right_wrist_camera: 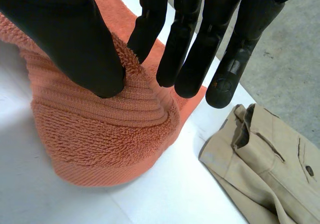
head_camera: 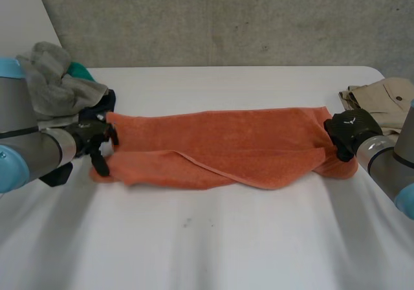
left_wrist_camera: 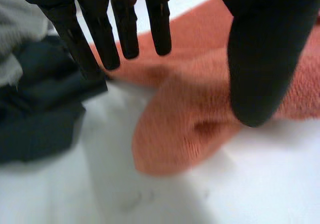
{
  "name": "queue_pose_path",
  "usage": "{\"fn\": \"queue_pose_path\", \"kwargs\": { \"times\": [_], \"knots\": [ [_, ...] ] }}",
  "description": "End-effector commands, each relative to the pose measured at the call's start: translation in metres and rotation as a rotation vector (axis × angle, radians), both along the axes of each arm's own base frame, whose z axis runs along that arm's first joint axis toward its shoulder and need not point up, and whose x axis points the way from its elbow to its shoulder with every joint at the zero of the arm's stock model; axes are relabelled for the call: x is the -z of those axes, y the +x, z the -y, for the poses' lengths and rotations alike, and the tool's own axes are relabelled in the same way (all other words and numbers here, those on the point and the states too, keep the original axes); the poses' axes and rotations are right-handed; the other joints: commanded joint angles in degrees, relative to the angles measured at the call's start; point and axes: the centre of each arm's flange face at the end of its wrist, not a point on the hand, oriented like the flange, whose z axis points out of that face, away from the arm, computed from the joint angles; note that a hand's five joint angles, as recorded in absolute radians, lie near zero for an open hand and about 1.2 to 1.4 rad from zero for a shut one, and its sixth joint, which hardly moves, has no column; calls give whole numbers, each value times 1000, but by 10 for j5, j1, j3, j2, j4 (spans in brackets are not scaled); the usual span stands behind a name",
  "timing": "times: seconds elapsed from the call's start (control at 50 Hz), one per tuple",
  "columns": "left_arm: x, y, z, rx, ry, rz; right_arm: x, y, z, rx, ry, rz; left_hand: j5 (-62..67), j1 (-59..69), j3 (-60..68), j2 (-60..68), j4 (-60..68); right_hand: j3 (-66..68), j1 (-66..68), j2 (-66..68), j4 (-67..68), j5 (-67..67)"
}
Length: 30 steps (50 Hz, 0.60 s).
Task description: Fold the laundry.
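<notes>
Well, across the white table point(head_camera: 207, 251) lies the orange towel point(head_camera: 220, 151), loosely folded lengthwise. The right hand point(head_camera: 349, 131) pinches its right end between thumb and fingers. The left hand point(head_camera: 92, 136), straight-fingered and spread, is at its left end.

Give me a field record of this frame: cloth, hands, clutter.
towel: orange, stretched across the table, near long edge partly folded over
left hand: open, fingers straight, at the towel's left end
right hand: pinching the towel's right end between thumb and fingers
pile: grey, teal and dark clothes, behind the left hand
beige garment: beside the right hand, apart from the towel
</notes>
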Motion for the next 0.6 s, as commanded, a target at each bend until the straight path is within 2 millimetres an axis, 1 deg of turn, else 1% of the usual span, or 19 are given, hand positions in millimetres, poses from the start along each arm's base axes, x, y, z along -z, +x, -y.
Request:
{"fn": "queue_pose_path", "kwargs": {
  "times": [0.02,0.1,0.12,0.14,0.26,0.3,0.38,0.46,0.5,0.52,0.6],
  "knots": [
    [15,4,-11,-3,101,23,-1,1,1,-11,-4,5,111,105,111,111,114,119,199,125,117,136],
    [17,4,-15,1,121,26,-2,-2,3,-4,-7,6,231,225,230,231,233,119,199,125,117,136],
    [16,4,-15,1,119,27,-2,-3,4,0,-8,6,273,267,272,273,275,119,199,125,117,136],
    [14,3,-16,2,112,25,-3,-4,5,3,-10,6,350,344,349,350,352,119,199,125,117,136],
    [9,1,-15,5,74,27,-5,-6,6,6,-15,5,480,474,479,480,482,119,199,125,117,136],
    [4,1,-16,3,64,31,-9,-10,8,20,-20,4,532,526,531,532,534,119,199,125,117,136],
    [-6,1,-20,3,40,40,-19,-14,9,24,-8,-17,535,529,535,535,538,119,199,125,117,136],
    [-20,1,-27,12,-4,36,-26,-20,5,6,102,-93,535,529,535,535,538,119,199,125,117,136],
    [-28,1,-30,19,-35,38,-25,-20,3,-12,174,-130,535,529,535,535,538,119,199,125,117,136],
    [-37,0,-32,30,-85,44,-24,-20,4,-14,186,-141,535,529,535,535,538,119,199,125,117,136],
    [-49,-5,-37,64,-192,76,-24,-20,7,-7,218,-157,535,529,535,535,538,119,199,125,117,136]
  ]
}}
